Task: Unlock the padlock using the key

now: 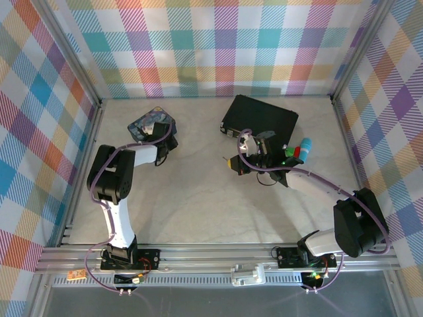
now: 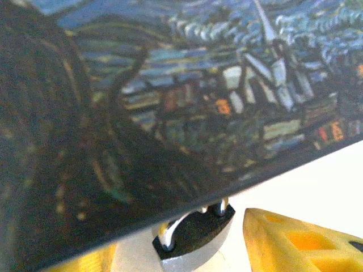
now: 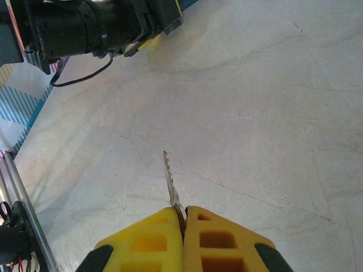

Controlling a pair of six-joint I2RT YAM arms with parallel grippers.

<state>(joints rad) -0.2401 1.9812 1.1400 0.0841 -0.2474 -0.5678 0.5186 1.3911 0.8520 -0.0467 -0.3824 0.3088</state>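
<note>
the painted tin (image 1: 149,121) sits toward the back left of the pale table (image 1: 198,211). from above it shows its blue top, and what it holds is hidden. well to the right of the tin lies a flat black case (image 1: 259,115), its inside hidden too.

the padlock (image 2: 195,231) is right at the tin. in the left wrist view its dark top face, pale rim and shackle (image 2: 168,233) poke out below the tin's painted edge, which hides the top of the shackle. the left claw (image 2: 181,252) straddles the padlock, with one yellow finger (image 2: 295,241) just beside it on the right. a sliver of the other finger is cut off at the bottom left. whether the fingers press on the lock or merely flank it, i cannot tell. from above, this claw's tip is against the tin's near right corner, and the padlock is too small to make out there.

the right claw (image 3: 184,214) is well to the right of the tin, on the near side of the black case. its two yellow fingers are pressed together on the key (image 3: 169,178). the toothed blade sticks out ahead of the fingertips, above the table, and the key's head is hidden between them. the left arm's dark body (image 3: 85,25) is cut off at the top left of the right wrist view. farther right of the tin, past the case, a small teal and red thing (image 1: 304,148) is too small to name.
</note>
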